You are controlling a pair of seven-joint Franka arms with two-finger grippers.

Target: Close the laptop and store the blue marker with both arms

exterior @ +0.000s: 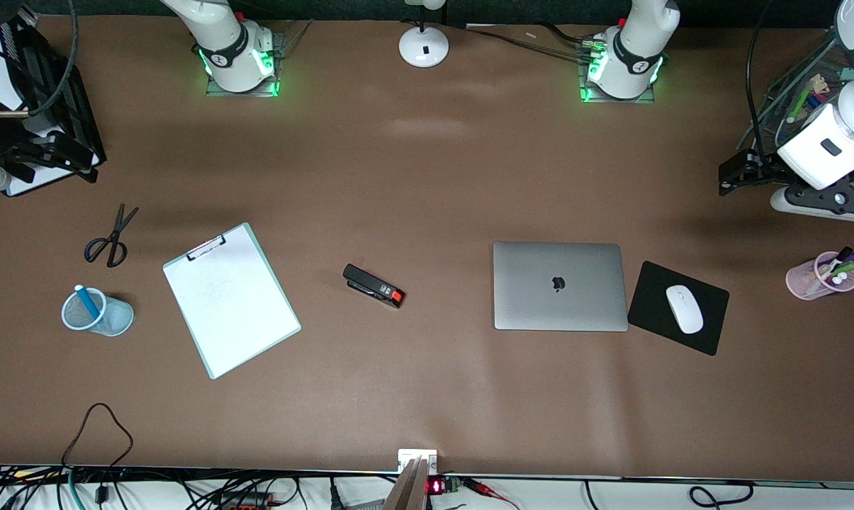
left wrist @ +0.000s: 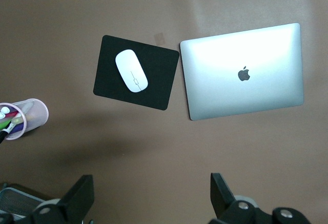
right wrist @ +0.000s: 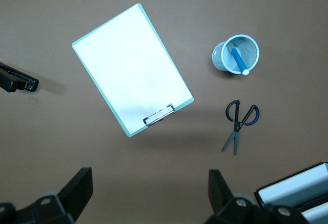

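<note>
The laptop lies shut, lid down with the apple logo up, beside the black mouse pad; it also shows in the left wrist view. The blue marker stands in a light-blue mesh cup toward the right arm's end; the right wrist view shows the marker in the cup. My left gripper hangs high over the table's left-arm end, open and empty. My right gripper hangs high over the right-arm end, open and empty.
A mouse pad carries a white mouse. A pink cup of pens stands near the left arm's end. A clipboard, a stapler and scissors lie on the table. A white lamp base stands between the arm bases.
</note>
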